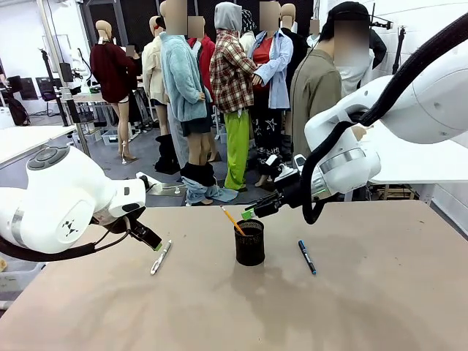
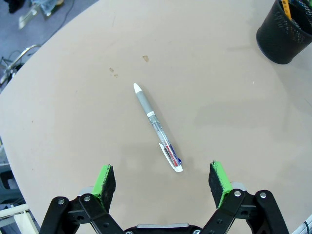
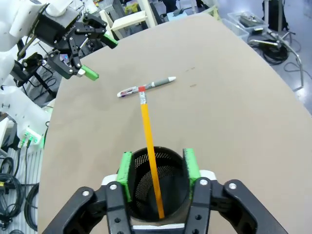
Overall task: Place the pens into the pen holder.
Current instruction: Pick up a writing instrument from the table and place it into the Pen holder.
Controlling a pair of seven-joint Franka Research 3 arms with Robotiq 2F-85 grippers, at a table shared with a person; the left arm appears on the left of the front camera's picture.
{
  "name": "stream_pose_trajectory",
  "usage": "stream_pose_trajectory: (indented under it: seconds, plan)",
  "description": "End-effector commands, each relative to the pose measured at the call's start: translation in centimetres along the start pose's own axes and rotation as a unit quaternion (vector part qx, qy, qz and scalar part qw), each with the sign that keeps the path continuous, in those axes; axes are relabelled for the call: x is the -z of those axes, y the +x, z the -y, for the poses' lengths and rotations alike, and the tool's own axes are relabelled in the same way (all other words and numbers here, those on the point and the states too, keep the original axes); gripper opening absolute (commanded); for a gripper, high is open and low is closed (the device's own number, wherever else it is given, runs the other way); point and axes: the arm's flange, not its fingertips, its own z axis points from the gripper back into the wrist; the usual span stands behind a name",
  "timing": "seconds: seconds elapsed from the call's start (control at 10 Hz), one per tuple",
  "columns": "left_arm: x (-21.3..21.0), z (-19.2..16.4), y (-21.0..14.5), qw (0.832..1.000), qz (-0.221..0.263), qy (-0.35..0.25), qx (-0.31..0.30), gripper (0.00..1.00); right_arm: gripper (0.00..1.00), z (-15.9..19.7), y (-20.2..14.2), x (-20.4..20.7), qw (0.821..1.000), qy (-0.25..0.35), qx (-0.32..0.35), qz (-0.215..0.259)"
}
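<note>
The pen holder (image 1: 250,244) is a black mesh cup at mid-table. An orange pencil (image 1: 232,219) leans inside it, eraser end up. My right gripper (image 1: 251,213) hovers just above the cup's rim. In the right wrist view its fingers (image 3: 127,174) stand apart on either side of the orange pencil (image 3: 148,141) without touching it, over the pen holder (image 3: 157,195). A white-grey pen (image 1: 160,257) lies left of the cup. My left gripper (image 2: 162,180) is open just above the white-grey pen (image 2: 156,126). A dark pen with a blue end (image 1: 307,257) lies right of the cup.
The brown table (image 1: 351,307) has bare room in front and on the right. A person (image 1: 318,88) stands at the far side behind my right arm. In the left wrist view the pen holder (image 2: 285,34) sits at the top right.
</note>
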Motion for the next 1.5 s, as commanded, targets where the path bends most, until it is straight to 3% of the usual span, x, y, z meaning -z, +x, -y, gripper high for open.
stream_pose_trajectory:
  seconds: [0.0, 0.2, 0.5, 0.9, 1.2, 1.3, 1.4]
  plan:
    - [-0.1, -0.2, -0.1, 1.000, 0.001, 0.000, -0.002, 1.00, 0.60, -1.3, -0.8, -1.7, 1.000, -0.030, 0.008, 0.004]
    - [-0.1, -0.2, -0.1, 1.000, 0.001, 0.000, -0.002, 1.00, 0.60, -3.1, -0.5, -5.9, 0.994, -0.099, 0.040, -0.027]
    - [-0.1, -0.2, -0.1, 1.000, 0.001, 0.000, -0.002, 1.00, 0.60, -4.4, 1.6, -10.5, 0.965, -0.187, 0.128, -0.128]
    - [-0.1, -0.2, -0.1, 1.000, 0.001, 0.000, -0.002, 1.00, 0.60, -5.8, 5.5, -11.6, 0.893, -0.235, 0.224, -0.313]
    - [-0.1, -0.2, -0.1, 1.000, 0.001, 0.000, -0.002, 1.00, 0.60, -5.5, 6.6, -9.9, 0.846, -0.268, 0.270, -0.374]
    - [-0.1, -0.2, -0.1, 1.000, 0.001, 0.000, -0.002, 1.00, 0.60, -5.8, 6.8, -9.3, 0.840, -0.262, 0.276, -0.388]
    - [-0.1, -0.2, -0.1, 1.000, 0.001, 0.000, -0.002, 1.00, 0.60, -6.0, 6.9, -8.2, 0.815, -0.272, 0.294, -0.418]
